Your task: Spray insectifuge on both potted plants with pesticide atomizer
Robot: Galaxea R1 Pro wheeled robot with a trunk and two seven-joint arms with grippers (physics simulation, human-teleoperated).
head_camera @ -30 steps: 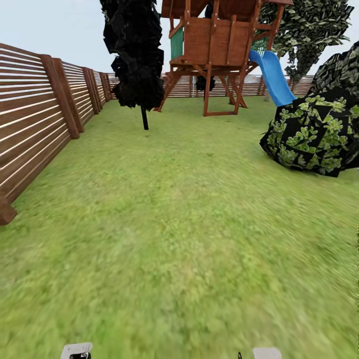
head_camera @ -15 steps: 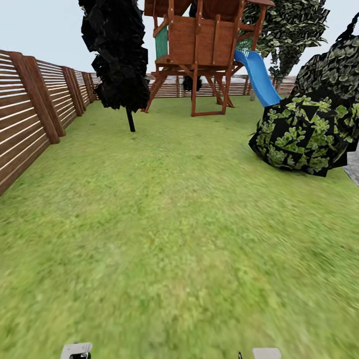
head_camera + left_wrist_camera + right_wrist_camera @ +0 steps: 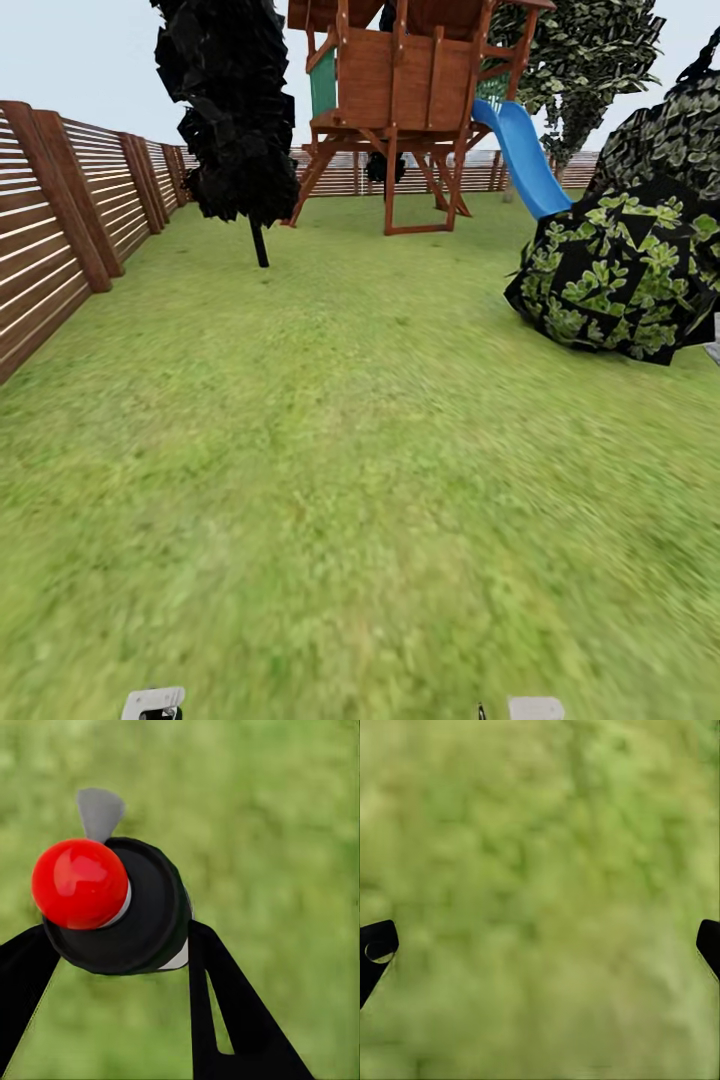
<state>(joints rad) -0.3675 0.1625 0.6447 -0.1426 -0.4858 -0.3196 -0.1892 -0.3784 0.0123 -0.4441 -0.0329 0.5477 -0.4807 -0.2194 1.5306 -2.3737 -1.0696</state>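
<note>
Atomizer in hand, plants unsprayed.
Left gripper (image 3: 112,945) pinches the red-capped dark pesticide atomizer (image 3: 112,907); right gripper (image 3: 540,945) spread over green lawn (image 3: 360,480).

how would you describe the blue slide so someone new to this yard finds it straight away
Look to the far end of the green lawn for the brown wooden play tower. The blue plastic slide slopes down from the tower toward the big round dark leafy bush. It is the one bright blue thing among browns and greens.

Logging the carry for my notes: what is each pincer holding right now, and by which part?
The left pincer clamps the pesticide atomizer by its dark body, below the red cap. The right pincer is open, holding nothing.
</note>
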